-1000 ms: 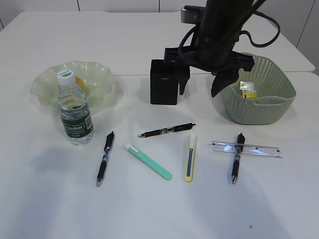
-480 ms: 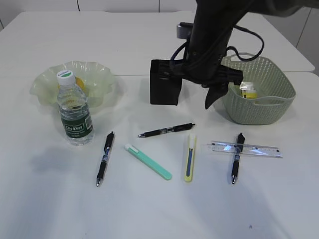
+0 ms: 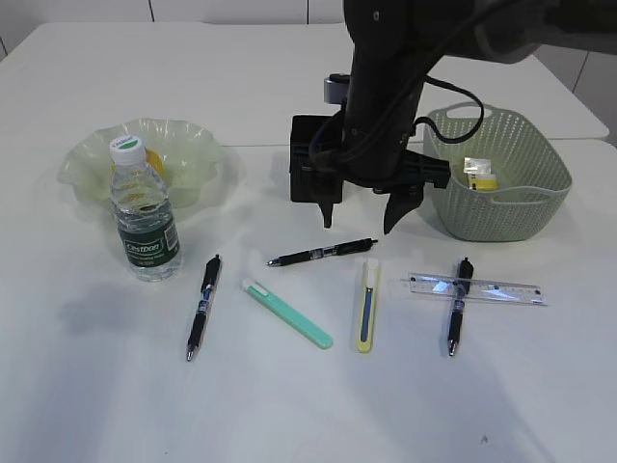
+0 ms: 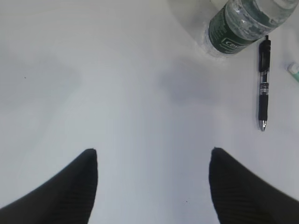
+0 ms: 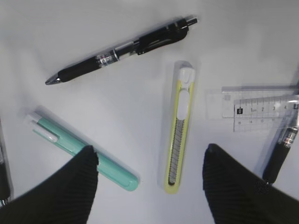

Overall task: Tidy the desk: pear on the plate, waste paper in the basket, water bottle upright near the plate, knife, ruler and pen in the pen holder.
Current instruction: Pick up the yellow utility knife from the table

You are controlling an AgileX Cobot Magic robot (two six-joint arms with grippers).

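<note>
Right pincer (image 3: 359, 214) released, jaws spread, nothing between them; hangs above the table (image 3: 289, 405) in front of the pen holder (image 3: 310, 159). In the right wrist view the yellow knife (image 5: 179, 127) lies between the jaw tips, long axis running 12 to 6 o'clock, so across the jaw gap. A black pen (image 5: 122, 49) lies at 11 o'clock, the teal knife (image 5: 81, 145) at 8, the ruler (image 5: 254, 108) at 3 over another pen. Left pincer (image 4: 152, 161) also released, over bare table, the water bottle (image 4: 250, 23) at 1 o'clock. Right arm judged nearer the knife.
</note>
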